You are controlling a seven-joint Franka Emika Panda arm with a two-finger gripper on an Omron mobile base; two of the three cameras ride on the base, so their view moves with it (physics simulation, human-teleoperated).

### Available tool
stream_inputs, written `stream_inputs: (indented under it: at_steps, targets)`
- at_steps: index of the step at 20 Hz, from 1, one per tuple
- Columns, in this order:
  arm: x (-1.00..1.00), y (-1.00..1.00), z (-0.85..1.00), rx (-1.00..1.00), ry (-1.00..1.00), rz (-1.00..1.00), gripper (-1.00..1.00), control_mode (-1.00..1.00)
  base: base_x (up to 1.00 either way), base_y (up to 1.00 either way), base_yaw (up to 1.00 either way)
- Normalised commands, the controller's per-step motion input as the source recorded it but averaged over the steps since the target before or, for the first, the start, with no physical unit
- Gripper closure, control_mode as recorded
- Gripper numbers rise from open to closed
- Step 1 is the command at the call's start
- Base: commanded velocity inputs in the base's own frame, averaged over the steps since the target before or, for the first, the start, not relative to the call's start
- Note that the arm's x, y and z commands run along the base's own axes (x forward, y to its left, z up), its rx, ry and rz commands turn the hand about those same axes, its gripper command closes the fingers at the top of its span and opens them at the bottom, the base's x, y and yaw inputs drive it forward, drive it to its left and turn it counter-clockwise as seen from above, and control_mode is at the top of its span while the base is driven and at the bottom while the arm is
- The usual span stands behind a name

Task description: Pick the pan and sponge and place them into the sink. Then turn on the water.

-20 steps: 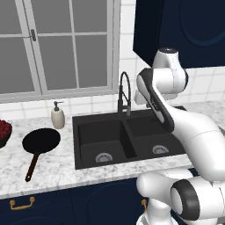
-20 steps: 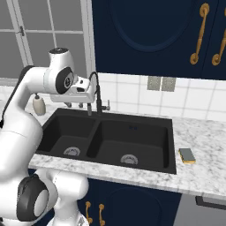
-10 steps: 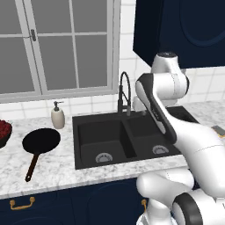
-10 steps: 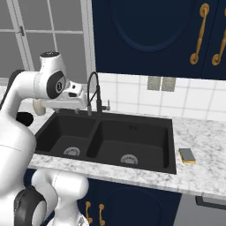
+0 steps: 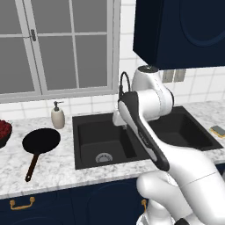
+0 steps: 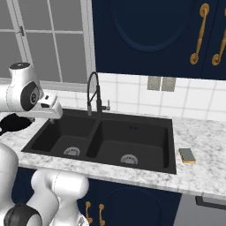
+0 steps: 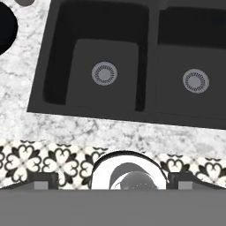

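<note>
My claw (image 7: 113,180) hangs spread and empty above the near rim of the sink (image 7: 57,44), looking straight down into both bare basins, so nothing is placed yet. The pan (image 5: 41,141) lies on the table (image 5: 57,169) to the left of the sink, its thin handle pointing toward the near edge. The sponge (image 6: 187,155) sits well apart on the right side, just beside the right basin. I judge the pan the riskier grab: pinched by that long handle, the heavy round end could swing or slip out, and lowered carelessly it could knock the basin wall. It also lies close to the soap dispenser (image 5: 57,117) and the bowl of red fruit (image 5: 3,131), which a wide sweep of my arm might clip. The table is grey-veined white marble over navy doors, with patterned floor tiles (image 7: 26,161) below. Farther back the arched black faucet (image 6: 93,90) stands dry, then white wall tiles, a paned window (image 5: 52,44) on the left and dark blue cupboards above.
</note>
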Motion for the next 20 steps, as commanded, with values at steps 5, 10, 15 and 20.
stream_inputs:
  at_steps: [5, 10, 15, 20]
  targets:
    - [-0.06, 0.68, -0.17, 0.05, 0.0, -0.1, -1.0, -1.0, 0.0, 0.0, 0.0]
    - [0.02, 0.75, -0.2, 0.0, 0.01, -0.05, -1.0, -1.0, 0.0, 0.0, 0.0]
    - [0.25, 0.84, -0.21, -0.01, 0.07, -0.03, -1.0, -1.0, 0.0, 0.0, 0.0]
    - [0.39, 0.88, -0.21, -0.05, 0.06, -0.03, -1.0, -1.0, 0.0, 0.0, 0.0]
